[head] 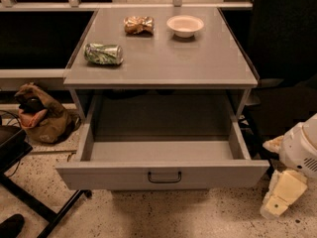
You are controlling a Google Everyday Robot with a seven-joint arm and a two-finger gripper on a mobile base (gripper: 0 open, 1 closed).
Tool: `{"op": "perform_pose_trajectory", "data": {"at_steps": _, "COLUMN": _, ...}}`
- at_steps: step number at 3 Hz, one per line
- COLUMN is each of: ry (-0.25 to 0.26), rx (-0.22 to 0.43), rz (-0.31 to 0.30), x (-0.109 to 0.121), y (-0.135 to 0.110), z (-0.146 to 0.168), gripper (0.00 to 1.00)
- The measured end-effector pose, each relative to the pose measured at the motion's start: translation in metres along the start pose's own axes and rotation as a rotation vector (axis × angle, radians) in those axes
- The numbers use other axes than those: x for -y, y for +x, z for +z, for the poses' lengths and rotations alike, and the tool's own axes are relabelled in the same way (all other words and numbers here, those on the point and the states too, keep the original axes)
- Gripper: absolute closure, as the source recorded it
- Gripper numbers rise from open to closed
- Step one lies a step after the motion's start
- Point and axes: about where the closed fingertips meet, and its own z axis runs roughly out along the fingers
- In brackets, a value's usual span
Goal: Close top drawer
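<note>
The top drawer (pixel 161 152) of the grey cabinet is pulled fully out toward me and is empty. Its flat grey front panel (pixel 99 175) carries a small dark loop handle (pixel 164 177) at the centre. My gripper (pixel 281 196), cream-coloured under a white arm housing (pixel 303 148), hangs low at the lower right. It is just past the drawer's right front corner, apart from the panel and well right of the handle.
On the cabinet top (pixel 198 63) lie a crushed green can (pixel 103 54), a crumpled brown snack bag (pixel 138 25) and a white bowl (pixel 184 25). A brown bag (pixel 42 118) sits on the floor at left, with a black chair base (pixel 29 202) in front of it.
</note>
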Motion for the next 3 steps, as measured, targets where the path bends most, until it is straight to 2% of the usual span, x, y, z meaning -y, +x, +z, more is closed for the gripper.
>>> {"op": "perform_pose_trajectory", "data": {"at_steps": 1, "ry": 0.0, "rx": 0.0, "rz": 0.0, "x": 0.0, "y": 0.0, "z": 0.0, "gripper": 0.0}}
{"op": "perform_pose_trajectory", "data": {"at_steps": 2, "ry": -0.028, "rx": -0.002, "rz": 0.004, "x": -0.005, "y": 0.004, "z": 0.014, "gripper": 0.0}}
{"op": "perform_pose_trajectory", "data": {"at_steps": 3, "ry": -0.106, "rx": -0.002, "rz": 0.016, "x": -0.019, "y": 0.014, "z": 0.049, "gripper": 0.0}}
